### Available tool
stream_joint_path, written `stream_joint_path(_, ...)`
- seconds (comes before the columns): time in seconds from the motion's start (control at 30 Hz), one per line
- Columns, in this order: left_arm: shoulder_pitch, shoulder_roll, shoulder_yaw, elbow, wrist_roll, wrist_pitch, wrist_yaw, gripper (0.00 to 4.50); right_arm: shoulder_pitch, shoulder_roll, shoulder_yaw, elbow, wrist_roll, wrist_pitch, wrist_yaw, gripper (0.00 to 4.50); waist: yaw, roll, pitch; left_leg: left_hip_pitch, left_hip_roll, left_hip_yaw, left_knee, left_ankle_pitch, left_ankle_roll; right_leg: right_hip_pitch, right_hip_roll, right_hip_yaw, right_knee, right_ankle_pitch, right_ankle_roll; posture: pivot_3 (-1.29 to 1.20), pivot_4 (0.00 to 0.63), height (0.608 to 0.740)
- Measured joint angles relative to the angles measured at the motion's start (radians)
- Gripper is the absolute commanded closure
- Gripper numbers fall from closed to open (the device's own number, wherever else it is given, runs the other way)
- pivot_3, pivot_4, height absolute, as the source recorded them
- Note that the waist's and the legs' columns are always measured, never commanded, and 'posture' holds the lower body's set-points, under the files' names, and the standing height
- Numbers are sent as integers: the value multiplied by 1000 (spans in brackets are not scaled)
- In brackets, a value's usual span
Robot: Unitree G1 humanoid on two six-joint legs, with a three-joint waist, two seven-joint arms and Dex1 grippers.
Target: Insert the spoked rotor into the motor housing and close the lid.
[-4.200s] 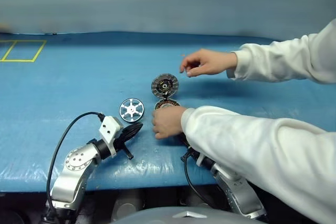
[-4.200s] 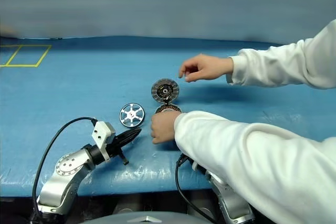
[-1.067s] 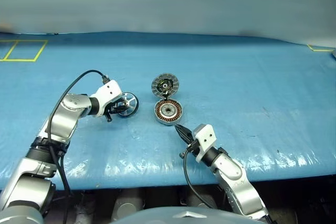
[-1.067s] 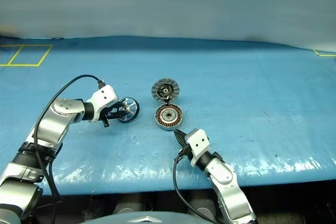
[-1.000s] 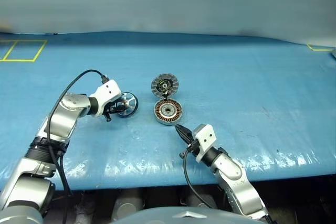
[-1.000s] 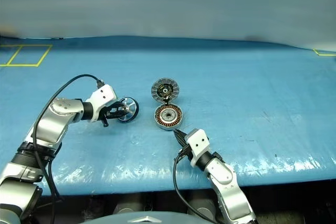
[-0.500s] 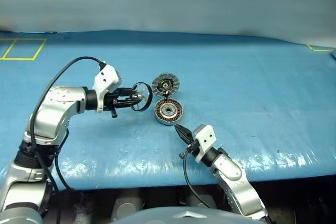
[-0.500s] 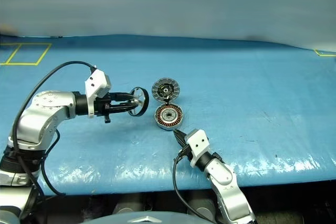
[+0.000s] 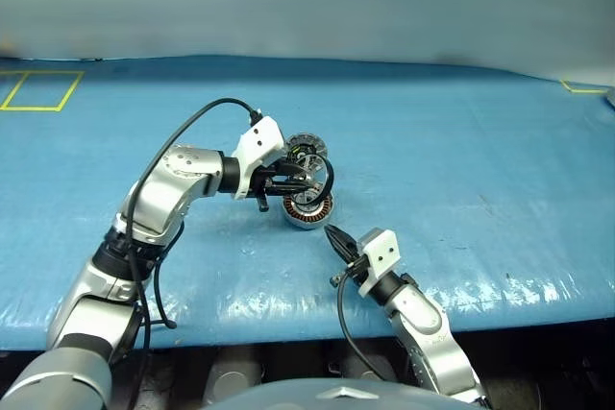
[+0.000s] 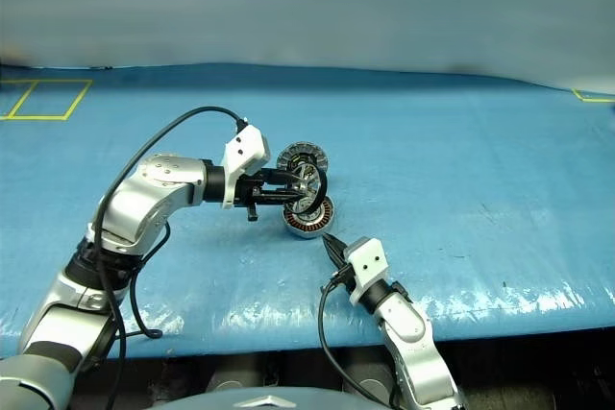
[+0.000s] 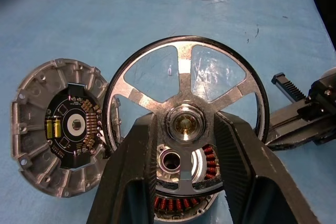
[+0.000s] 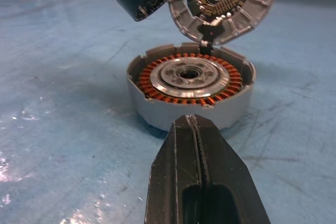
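My left arm reaches across to the right, its claw (image 11: 181, 153) clamped on the hub of the spoked rotor (image 11: 186, 114), held tilted just above the open motor housing (image 12: 191, 87). The lid (image 12: 226, 3) stands hinged up behind. My right claw (image 12: 198, 166) lies level, pinched shut, just short of the housing.
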Motion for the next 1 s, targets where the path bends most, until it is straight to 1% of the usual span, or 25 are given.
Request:
stream_joint_path(0.1, -21, -17, -25, 27, 21, -6, 0, 3198, 3, 3, 0, 22, -4, -8, -4, 4500, -1, 0, 0, 0, 0, 0, 0, 0, 0, 0, 0, 0, 0, 0, 0, 0, 150, 740)
stream_joint_path(0.43, -32, -15, -81, 134, 87, -65, -35, 3198, 3, 11, 2, 26, -8, -18, -17, 4500, 0, 0, 0, 0, 1, 0, 0, 0, 0, 0, 0, 1, 0, 0, 0, 0, 150, 740)
stream_joint_path(1.0, -28, -17, -100, 171, 146, -112, -72, 3198, -8, 3, 4, 26, -13, -15, -15, 4500, 0, 0, 0, 1, 1, 0, 0, 0, 0, 0, 0, 1, 0, 0, 0, 0, 150, 740)
